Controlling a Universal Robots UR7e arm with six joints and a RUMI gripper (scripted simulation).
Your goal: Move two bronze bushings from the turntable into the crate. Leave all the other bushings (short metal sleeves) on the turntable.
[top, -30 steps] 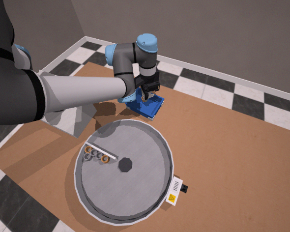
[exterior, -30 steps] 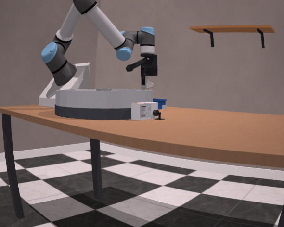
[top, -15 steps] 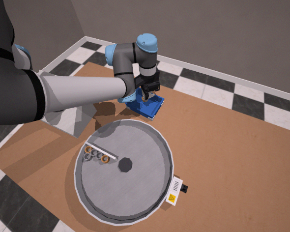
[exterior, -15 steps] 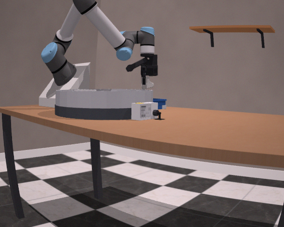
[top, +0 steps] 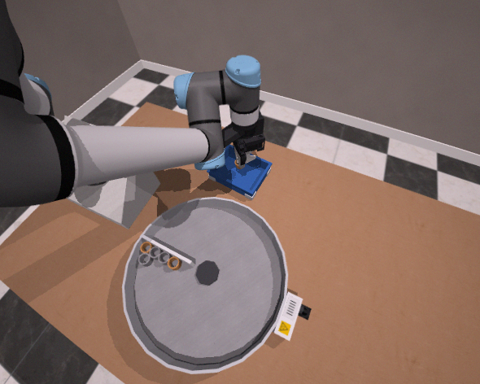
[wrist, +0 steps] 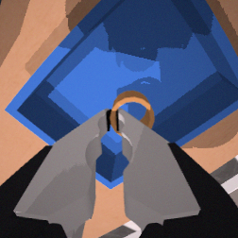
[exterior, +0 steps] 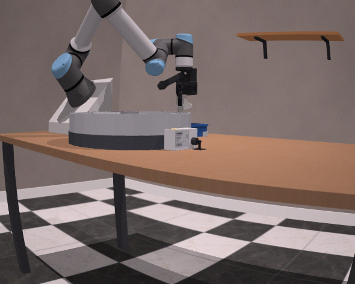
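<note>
My gripper (top: 240,161) (exterior: 180,109) (wrist: 113,110) is shut on the wall of a bronze bushing (top: 237,165) (wrist: 132,95), which hangs from the fingertips over the blue crate (top: 245,184) (exterior: 200,126) (wrist: 35,82). No other bushing shows in the visible part of the crate; the gripper hides some of it. On the turntable (top: 223,324) (exterior: 130,123), two bronze bushings (top: 174,268) (top: 146,243) and three grey bushings (top: 144,264) stand grouped at the left, beside the white divider bar.
The white divider bar (top: 167,249) runs from the turntable's rim towards its dark hub (top: 207,272). The turntable's raised wall stands between its bushings and the crate. A white control box (top: 288,316) (exterior: 180,139) sits at the turntable's side. A grey stand (top: 127,204) is left of the crate.
</note>
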